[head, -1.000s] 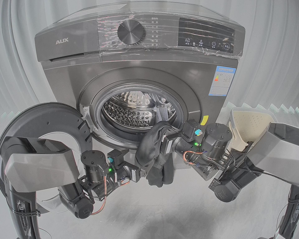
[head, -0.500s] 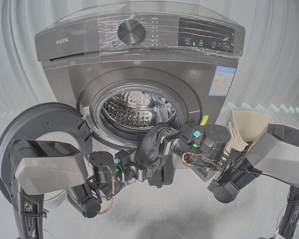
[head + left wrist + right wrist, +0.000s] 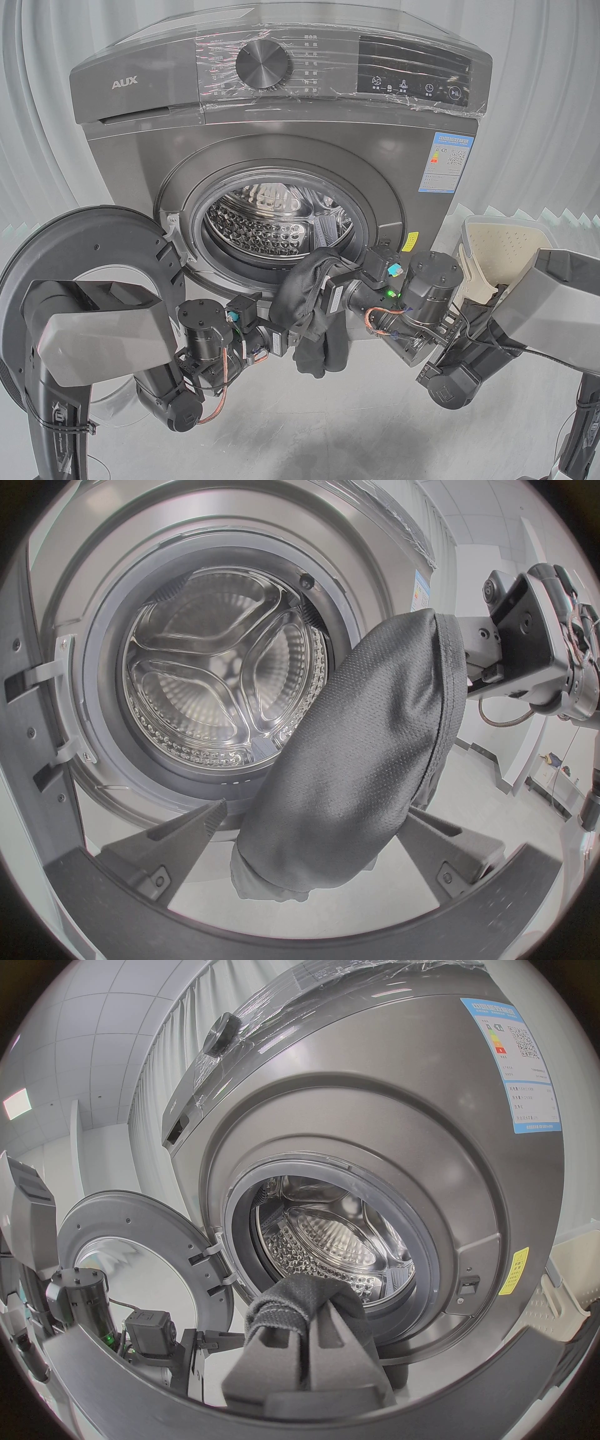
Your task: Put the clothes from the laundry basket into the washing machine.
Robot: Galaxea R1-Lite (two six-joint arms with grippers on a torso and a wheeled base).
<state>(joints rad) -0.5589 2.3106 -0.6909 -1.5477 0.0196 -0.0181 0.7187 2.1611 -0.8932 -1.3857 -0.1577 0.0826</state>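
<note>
A black garment (image 3: 303,287) hangs in front of the lower rim of the washing machine's (image 3: 281,131) open drum (image 3: 275,219). My right gripper (image 3: 320,282) is shut on the garment's upper fold, seen close in the right wrist view as the cloth (image 3: 294,1297) pinched in the gripper (image 3: 309,1325). My left gripper (image 3: 299,334) is open just left of and below it. In the left wrist view the cloth (image 3: 356,749) hangs between the spread fingers (image 3: 181,830) of this gripper (image 3: 312,842). The cream laundry basket (image 3: 500,250) stands to the right.
The round door (image 3: 94,244) is swung open to the left, behind my left arm. The drum's steel interior (image 3: 212,661) holds no clothes that I can see. Pale floor (image 3: 325,412) lies in front of the machine.
My left arm has moved right, bringing its open gripper up to the hanging garment. The right gripper and the garment have barely moved.
</note>
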